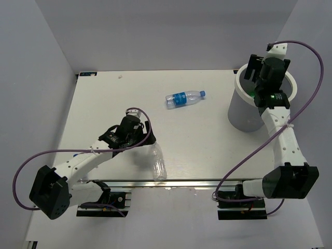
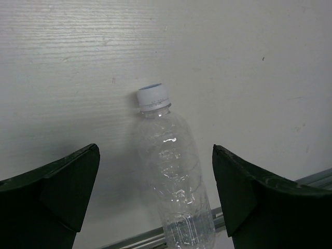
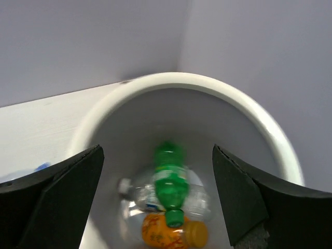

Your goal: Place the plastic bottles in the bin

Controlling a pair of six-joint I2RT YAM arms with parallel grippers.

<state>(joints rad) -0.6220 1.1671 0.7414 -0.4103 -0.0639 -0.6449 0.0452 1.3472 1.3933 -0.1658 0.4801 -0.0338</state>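
Because the bottles must go in there, the right arm's jaws hang over the tall round grey-white bin [image 1: 239, 83] near the far right corner of the table [image 1: 104, 104], wide open and holding nothing. Inside lie a green plastic bottle [image 3: 168, 179] and an orange one [image 3: 166, 232]. The left arm's jaws are wide open, one on each side of a plain clear plastic bottle [image 2: 174, 171] lying by the near edge, ready to pinch it, I think. A clear bottle with a blue label [image 1: 184, 98] waits near the far edge
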